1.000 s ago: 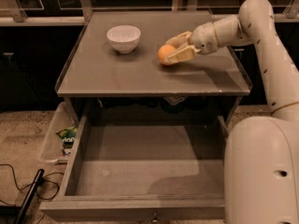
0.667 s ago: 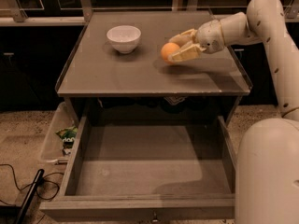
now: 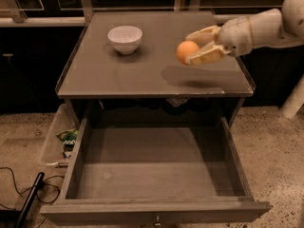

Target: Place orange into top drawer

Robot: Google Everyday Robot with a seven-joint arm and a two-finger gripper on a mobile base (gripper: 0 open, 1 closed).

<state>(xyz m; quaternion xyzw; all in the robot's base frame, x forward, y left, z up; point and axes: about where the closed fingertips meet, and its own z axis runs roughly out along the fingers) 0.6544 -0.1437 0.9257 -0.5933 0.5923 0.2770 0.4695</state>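
Observation:
My gripper (image 3: 194,45) comes in from the right and is shut on a small orange ball held between the two pale fingers. It holds the orange ball in the air above the right part of the grey tabletop (image 3: 142,70), and a shadow lies on the top beneath it. The top drawer (image 3: 156,208) is pulled wide open below the tabletop. Its flat grey bottom (image 3: 156,170) is bare, and a small knob shows at the middle of its front panel.
A white bowl (image 3: 125,38) stands on the back left of the tabletop. A clear plastic bin (image 3: 54,139) with small items sits on the floor left of the drawer. A black cable (image 3: 19,194) lies on the floor at the lower left.
My gripper has lifted the orange ball off the tabletop and holds it higher. My arm has moved, and the drawer now shows more fully.

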